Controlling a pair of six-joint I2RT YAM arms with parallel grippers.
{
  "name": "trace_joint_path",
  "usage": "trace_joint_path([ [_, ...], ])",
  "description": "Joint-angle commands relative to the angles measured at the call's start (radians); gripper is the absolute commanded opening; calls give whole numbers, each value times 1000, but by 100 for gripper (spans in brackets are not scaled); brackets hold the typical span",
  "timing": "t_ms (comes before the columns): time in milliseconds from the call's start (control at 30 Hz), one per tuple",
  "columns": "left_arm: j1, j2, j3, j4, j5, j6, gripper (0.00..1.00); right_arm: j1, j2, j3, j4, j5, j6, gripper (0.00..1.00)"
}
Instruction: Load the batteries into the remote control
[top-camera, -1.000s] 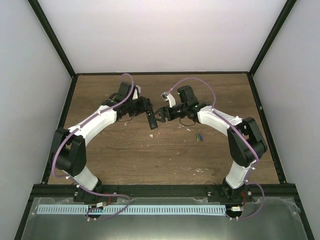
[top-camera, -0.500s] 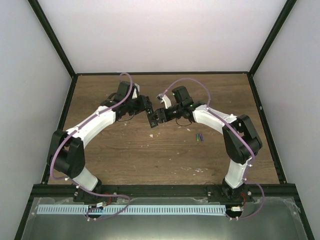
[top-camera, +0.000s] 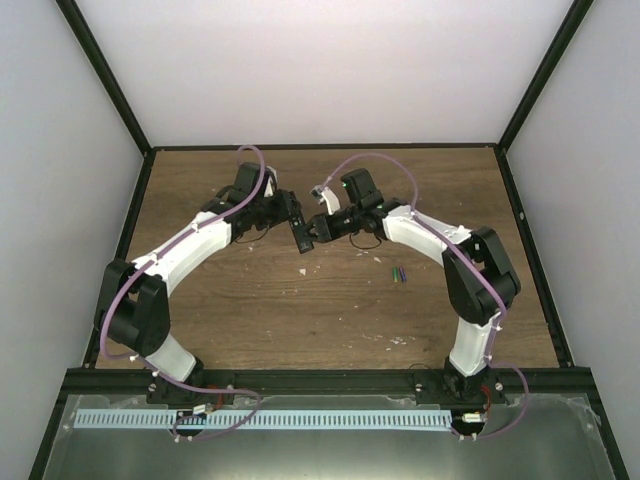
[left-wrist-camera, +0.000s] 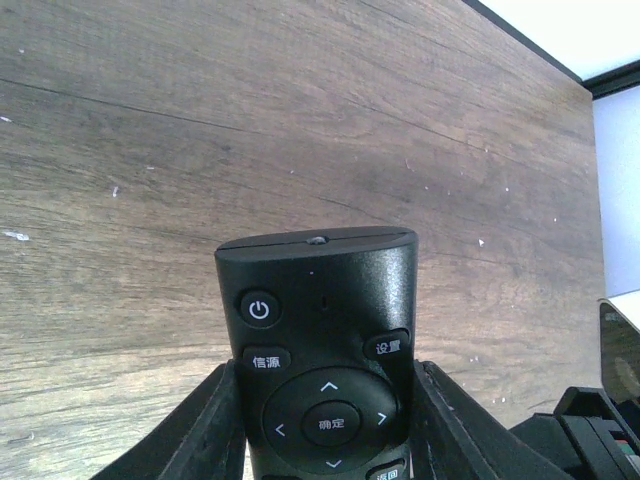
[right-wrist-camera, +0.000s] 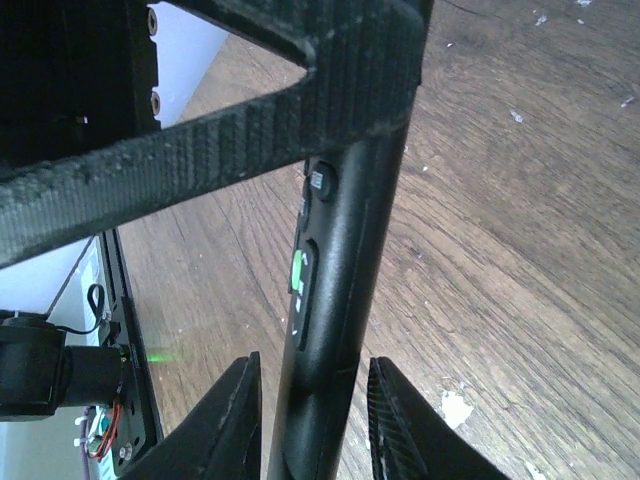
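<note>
All the legible print is on the face of the remote control (left-wrist-camera: 320, 340), seen from the left wrist camera. The round power button (left-wrist-camera: 259, 310) carries the white standby sign. Below it, the source button (left-wrist-camera: 266, 361) reads 信源, and across from it the settings button (left-wrist-camera: 388, 346) reads 设置. The centre key (left-wrist-camera: 331, 423) reads 确定, and the ring (left-wrist-camera: 279, 430) around it bears four white arrowheads. The lowest button (left-wrist-camera: 390, 474), cut by the frame edge, seems to read 返回. From the right wrist camera, a side button (right-wrist-camera: 320, 183) shows a pale mark too blurred to read.
</note>
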Motion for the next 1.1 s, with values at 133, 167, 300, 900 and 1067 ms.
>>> trace_joint_path([
  [133, -6, -4, 16, 24, -25, -9, 1, 12, 37, 82, -44, -43, -18, 24],
  [167, -6, -2, 18, 24, -25, -9, 1, 12, 40, 84, -46, -46, -20, 24],
  [300, -7, 5, 28, 22, -24, -10, 1, 14, 51, 92, -55, -53, -24, 23],
  [900, -13, 22, 22, 32, -37, -21, 54, 14, 69, 121, -82, -21, -32, 2],
  [1067, -13, -11, -9, 62, -50, -64, 99, 14, 55, 112, -113, 70, -50, 1],
])
